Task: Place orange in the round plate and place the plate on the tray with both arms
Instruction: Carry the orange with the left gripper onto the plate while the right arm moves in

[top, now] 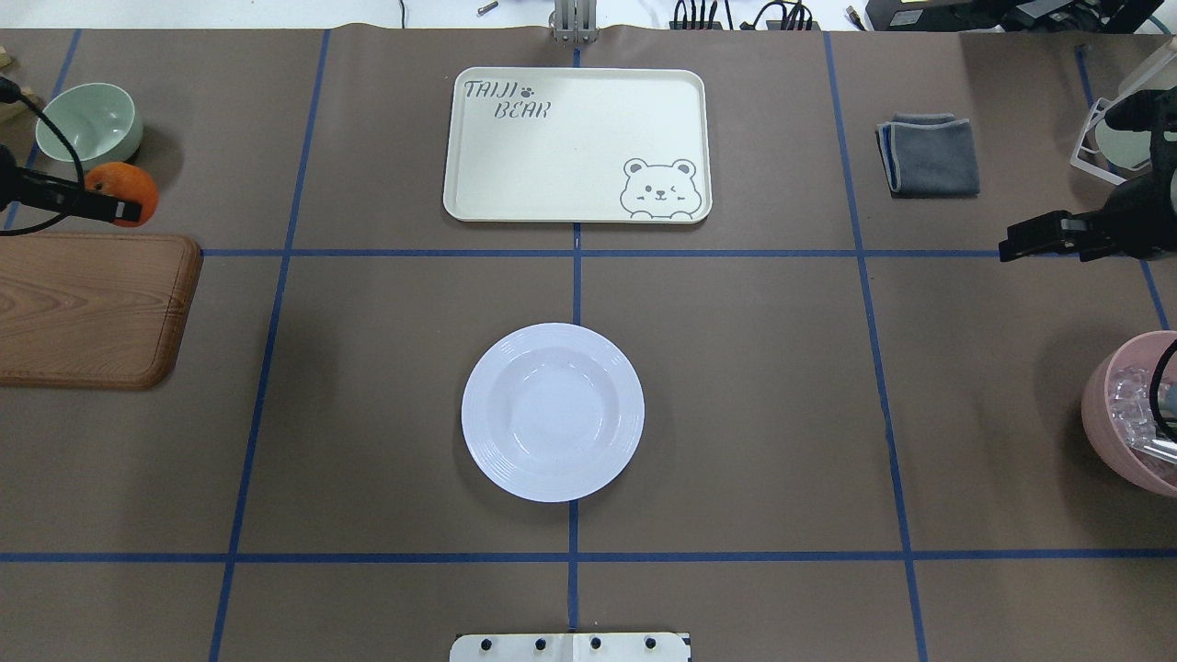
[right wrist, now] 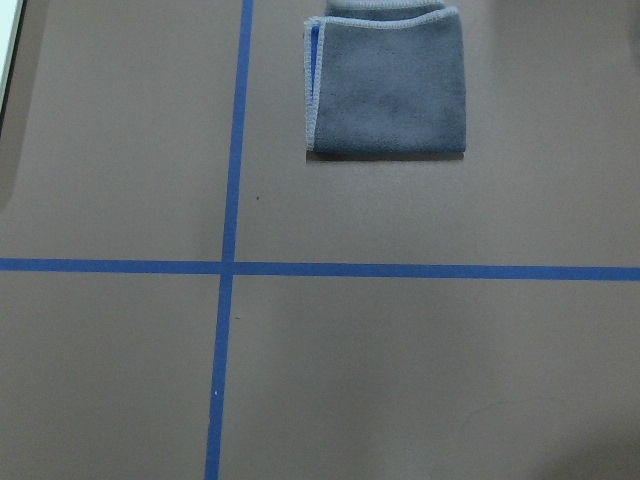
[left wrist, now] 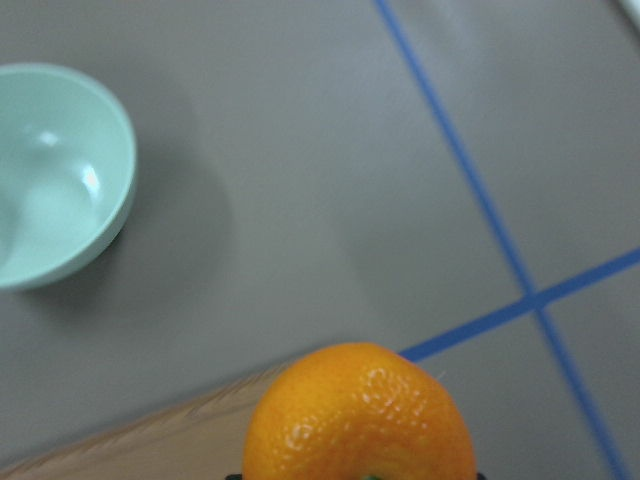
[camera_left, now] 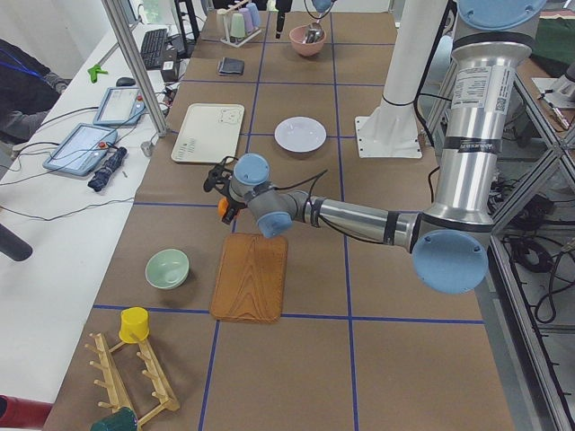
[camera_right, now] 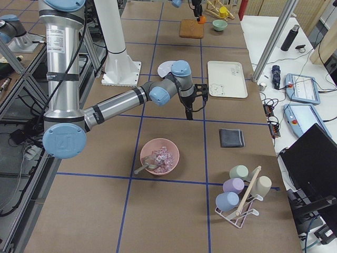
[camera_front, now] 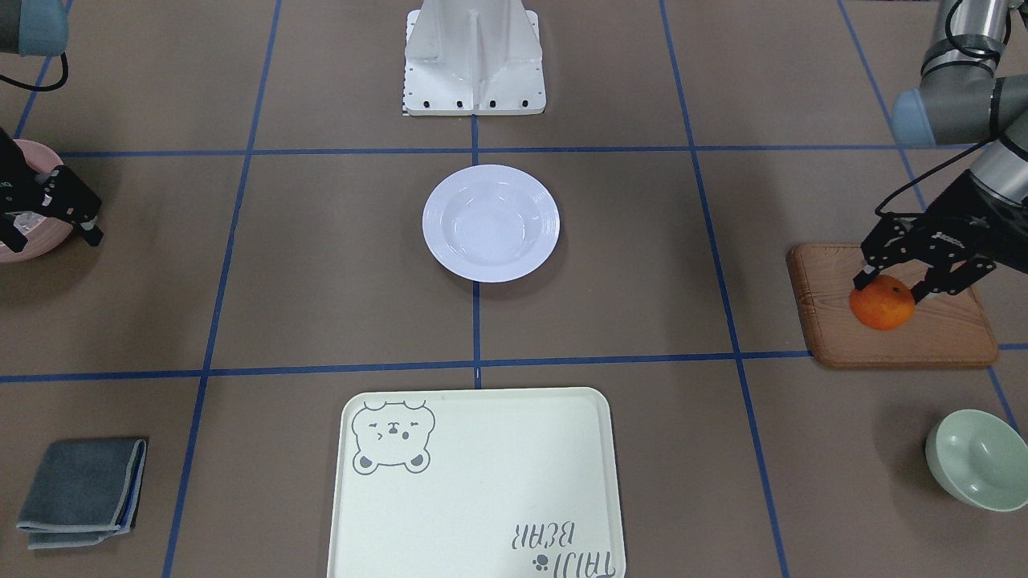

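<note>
left fingers [camera_front: 890,289]: closed on the orange [camera_front: 882,307], one finger on each side. it looks lifted well clear of the wooden board [camera_front: 948,333].
orange path: seen from overhead, the fruit is near 10 o'clock of the round plate [top: 474,412], well apart. carry it toward 4 o'clock and high enough to clear the rim.
release: lower it over the plate's deep centre before you spread the fingers, or it may roll off.
tray [top: 570,147]: bare, at 12 o'clock of the plate and apart from it. you need it only for the two-arm lift.
right fingers [top: 1021,245]: near 2 o'clock of the plate, well apart. they stand wide open.
</note>
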You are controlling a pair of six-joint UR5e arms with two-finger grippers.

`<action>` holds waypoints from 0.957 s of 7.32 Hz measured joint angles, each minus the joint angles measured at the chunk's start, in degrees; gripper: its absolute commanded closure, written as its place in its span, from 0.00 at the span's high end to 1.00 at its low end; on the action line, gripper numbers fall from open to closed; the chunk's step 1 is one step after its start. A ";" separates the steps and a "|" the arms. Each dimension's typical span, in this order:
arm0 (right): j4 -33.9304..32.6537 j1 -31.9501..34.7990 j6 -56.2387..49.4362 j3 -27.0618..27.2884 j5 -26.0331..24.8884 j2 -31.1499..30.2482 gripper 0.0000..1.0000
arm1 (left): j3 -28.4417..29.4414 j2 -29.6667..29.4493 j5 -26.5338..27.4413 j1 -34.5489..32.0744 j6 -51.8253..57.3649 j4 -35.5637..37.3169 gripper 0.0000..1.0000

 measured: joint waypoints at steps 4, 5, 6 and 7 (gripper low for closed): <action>7.65 -4.05 12.07 -0.04 0.24 2.31 1.00 | -6.78 -13.68 11.58 15.48 -13.65 16.32 0.00; 9.21 -5.00 14.80 -0.02 0.09 2.62 1.00 | -8.26 -17.60 14.80 19.39 -16.46 22.51 0.00; 10.09 -5.81 16.94 -0.01 -0.05 3.08 1.00 | -8.72 -21.45 18.42 23.52 -19.61 27.41 0.00; 10.52 -6.66 19.32 0.00 -0.27 4.04 1.00 | -8.75 -25.11 22.10 27.70 -22.59 32.16 0.00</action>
